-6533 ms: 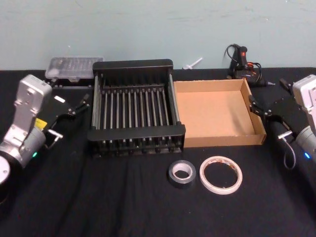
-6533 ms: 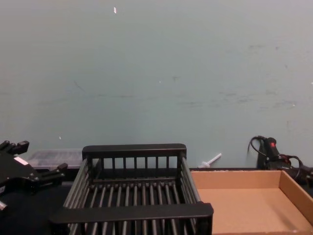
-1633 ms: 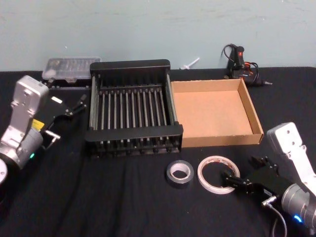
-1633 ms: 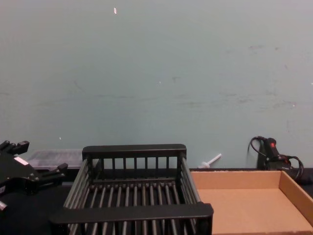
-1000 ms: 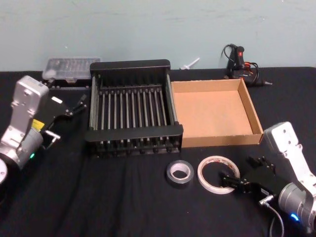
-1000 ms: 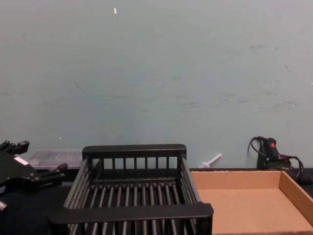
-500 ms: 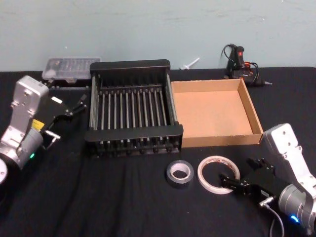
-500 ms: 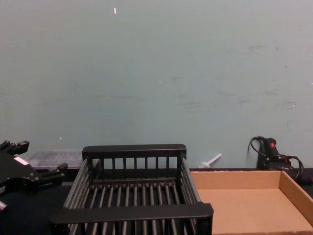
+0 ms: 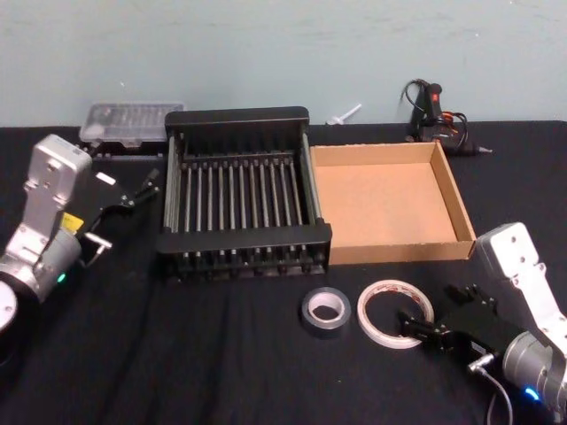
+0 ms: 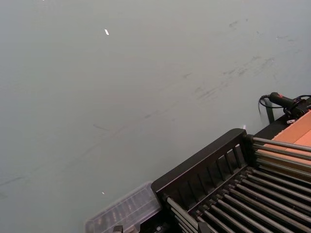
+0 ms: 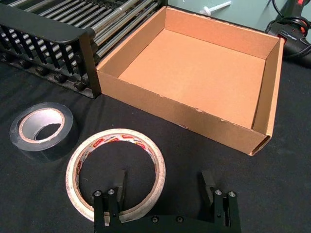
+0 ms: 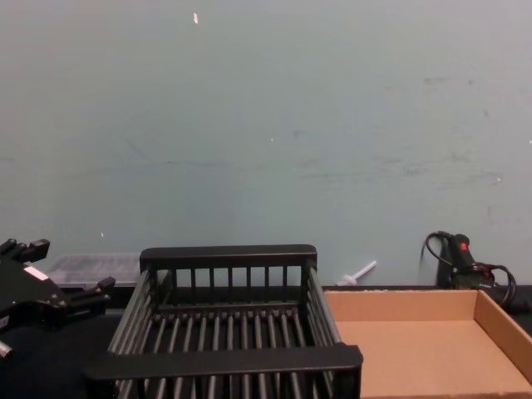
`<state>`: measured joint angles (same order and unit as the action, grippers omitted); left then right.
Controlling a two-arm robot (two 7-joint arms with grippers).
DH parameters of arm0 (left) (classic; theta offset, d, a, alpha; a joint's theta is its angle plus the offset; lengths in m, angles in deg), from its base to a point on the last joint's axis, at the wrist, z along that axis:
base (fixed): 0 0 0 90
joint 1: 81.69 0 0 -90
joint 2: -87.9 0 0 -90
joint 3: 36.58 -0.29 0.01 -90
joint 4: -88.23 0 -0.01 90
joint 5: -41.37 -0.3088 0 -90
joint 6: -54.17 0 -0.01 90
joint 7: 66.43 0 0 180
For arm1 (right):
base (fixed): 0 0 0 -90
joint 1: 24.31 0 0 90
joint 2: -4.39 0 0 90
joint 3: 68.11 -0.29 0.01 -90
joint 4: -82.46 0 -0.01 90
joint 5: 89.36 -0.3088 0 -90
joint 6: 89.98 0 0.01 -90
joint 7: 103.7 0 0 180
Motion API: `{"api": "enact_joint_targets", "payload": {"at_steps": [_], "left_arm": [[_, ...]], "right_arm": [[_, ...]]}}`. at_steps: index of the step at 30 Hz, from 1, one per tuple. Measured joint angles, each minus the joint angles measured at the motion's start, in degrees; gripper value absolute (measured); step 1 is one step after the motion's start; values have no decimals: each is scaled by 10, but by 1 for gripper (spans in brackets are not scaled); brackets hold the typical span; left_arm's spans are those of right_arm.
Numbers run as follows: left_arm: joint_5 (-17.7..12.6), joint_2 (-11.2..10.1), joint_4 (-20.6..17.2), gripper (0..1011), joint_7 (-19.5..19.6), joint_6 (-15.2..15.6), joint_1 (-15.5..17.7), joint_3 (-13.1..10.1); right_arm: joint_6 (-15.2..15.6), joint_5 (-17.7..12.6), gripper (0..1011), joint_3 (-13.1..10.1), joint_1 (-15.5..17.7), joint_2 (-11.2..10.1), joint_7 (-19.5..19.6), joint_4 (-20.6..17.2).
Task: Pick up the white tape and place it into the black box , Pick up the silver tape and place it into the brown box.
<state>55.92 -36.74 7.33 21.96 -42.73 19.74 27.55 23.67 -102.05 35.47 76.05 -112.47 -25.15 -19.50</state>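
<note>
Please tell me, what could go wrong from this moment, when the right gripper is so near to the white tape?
1. The right gripper is open, with one finger inside the white tape ring and the other outside. It may catch only the thin wall, so the roll could tilt or slip.
2. The silver tape lies close beside the white roll, so a sideways push might knock it.
3. The black box is farther than the brown box; the carry passes near both.

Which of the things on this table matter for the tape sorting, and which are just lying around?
Part of the job:
white tape
silver tape
black box
brown box
right claw, open at the white tape

Just lying about:
clear plastic case
black corded tool
small white piece
</note>
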Motion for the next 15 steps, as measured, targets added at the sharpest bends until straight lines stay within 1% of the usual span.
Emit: {"api": "enact_joint_targets", "payload": {"at_steps": [5,7,8,9,12,13,15], "left_arm": [[0,0,0,1001,0,0,0,0],[0,0,0,1001,0,0,0,0],[0,0,0,1001,0,0,0,0],[0,0,0,1001,0,0,0,0],[0,0,0,1001,0,0,0,0],[0,0,0,1001,0,0,0,0],[0,0,0,1001,0,0,0,0]], "right_arm": [[0,-1,888,0,0,0,0,0],[0,-1,821,0,0,0,0,0],[0,-1,810,1,0,0,0,0],[0,-1,765,1,0,0,0,0],[0,-1,677,1,0,-1,0,0],[0,-1,626,1,0,-1,1,0],[0,-2,591,1,0,-1,1,0]]}}
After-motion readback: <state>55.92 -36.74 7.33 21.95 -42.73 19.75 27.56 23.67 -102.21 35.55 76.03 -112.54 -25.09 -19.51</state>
